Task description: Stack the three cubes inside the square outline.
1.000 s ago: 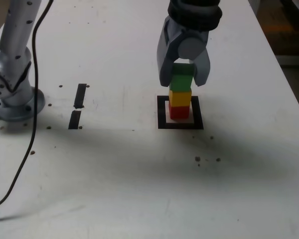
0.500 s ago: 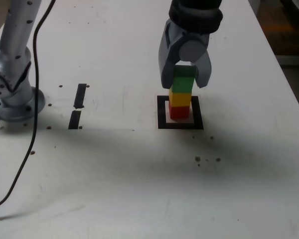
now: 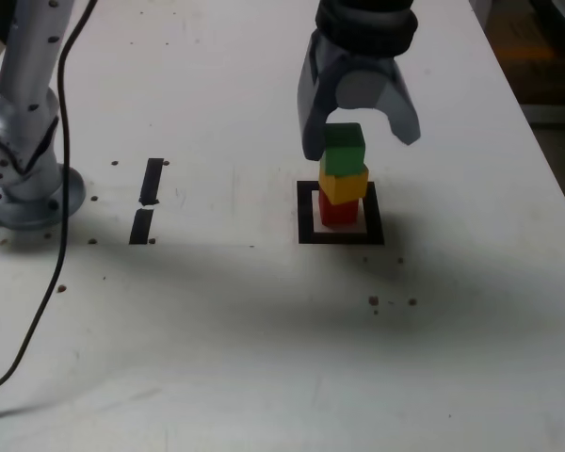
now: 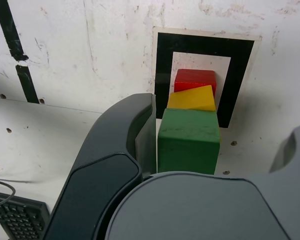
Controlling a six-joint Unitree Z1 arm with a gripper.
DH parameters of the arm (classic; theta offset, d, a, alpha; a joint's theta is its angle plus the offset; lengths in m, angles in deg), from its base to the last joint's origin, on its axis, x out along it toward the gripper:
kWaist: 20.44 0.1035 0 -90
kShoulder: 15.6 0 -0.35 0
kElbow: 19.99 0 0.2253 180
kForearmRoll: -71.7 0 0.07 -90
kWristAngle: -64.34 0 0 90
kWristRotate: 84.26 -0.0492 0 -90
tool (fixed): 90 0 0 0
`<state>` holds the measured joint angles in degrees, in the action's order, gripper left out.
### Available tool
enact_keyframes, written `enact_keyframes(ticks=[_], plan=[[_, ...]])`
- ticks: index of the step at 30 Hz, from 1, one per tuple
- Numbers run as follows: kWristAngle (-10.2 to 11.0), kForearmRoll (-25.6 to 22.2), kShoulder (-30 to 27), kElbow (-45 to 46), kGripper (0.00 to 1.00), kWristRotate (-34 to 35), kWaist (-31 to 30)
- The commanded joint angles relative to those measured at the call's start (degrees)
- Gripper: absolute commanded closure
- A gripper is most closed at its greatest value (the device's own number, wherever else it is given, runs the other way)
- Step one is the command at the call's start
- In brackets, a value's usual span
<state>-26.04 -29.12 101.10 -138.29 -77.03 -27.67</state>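
Green cube (image 3: 344, 149) atop yellow cube (image 3: 344, 185), above red cube (image 3: 338, 209); jaws spread, released. Looks light, rigid; flat sides best grip.

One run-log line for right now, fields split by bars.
gripper: open | green cube: on top | yellow cube: middle, twisted | red cube: bottom, inside black tape square

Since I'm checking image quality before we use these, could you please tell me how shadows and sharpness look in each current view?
Exterior view: a broad, soft shadow crosses the lower table, edges slightly soft, cube colours still distinct. Wrist view: the green cube looks darker than the yellow one; the black outline is fairly crisp.
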Motion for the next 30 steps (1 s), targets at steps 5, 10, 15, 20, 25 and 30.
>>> enact_keyframes(ticks=[5,10,15,20,25,30], plan=[[-0.2,-2.6,-4.5,-0.6,0.00,0.4,0.1],[-0.4,-5.0,-9.9,-0.1,0.00,1.4,-0.8],[0.0,-6.0,-18.8,7.4,0.00,2.0,-1.8],[1.1,-4.2,-27.0,19.2,0.00,0.4,-1.9],[2.1,3.0,-31.6,33.1,0.00,-2.6,-1.7],[2.4,16.5,-32.5,48.6,0.00,-3.9,-1.5]])
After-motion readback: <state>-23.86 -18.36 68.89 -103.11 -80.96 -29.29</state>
